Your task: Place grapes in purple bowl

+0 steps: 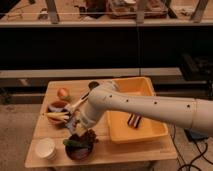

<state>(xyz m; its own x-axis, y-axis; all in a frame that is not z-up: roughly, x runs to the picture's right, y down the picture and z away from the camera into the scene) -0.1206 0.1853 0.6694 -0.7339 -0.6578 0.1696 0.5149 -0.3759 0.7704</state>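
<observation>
The robot arm (150, 107) is a thick, smooth white tube with small dark dots, ending in the darker grey gripper (75, 125) over the wooden table

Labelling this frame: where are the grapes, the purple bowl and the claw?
grapes (91, 135), camera view, middle of the bunch.
purple bowl (80, 154), camera view, front rim.
claw (73, 126), camera view, midway between its tips, above the bowl.

place: lab or workshop | cues: metal shelving (107, 22), wooden table (125, 152), floor cables (197, 150)

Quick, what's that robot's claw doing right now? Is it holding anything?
Gripper: beside the grapes, at the purple bowl's rim; its grip cannot be told.
</observation>
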